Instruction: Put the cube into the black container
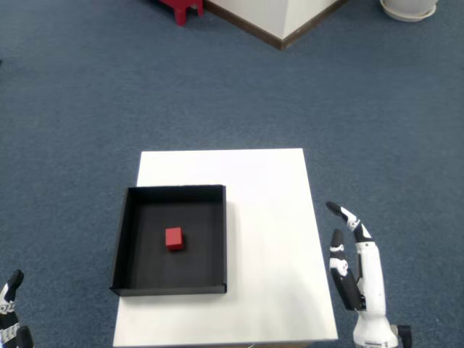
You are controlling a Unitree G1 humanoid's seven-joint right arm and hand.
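A small red cube (173,238) lies on the floor of the black container (123,241), a shallow square tray on the left half of the white table (268,217). My right hand (355,272) hangs off the table's right edge, well away from the tray. Its fingers are spread and hold nothing. The tip of the other hand (10,312) shows at the bottom left corner, left of the table.
Blue carpet surrounds the small table. A white wall corner with dark skirting (279,22) stands at the top, a red stool (180,7) to its left and a white round base (410,9) at the top right.
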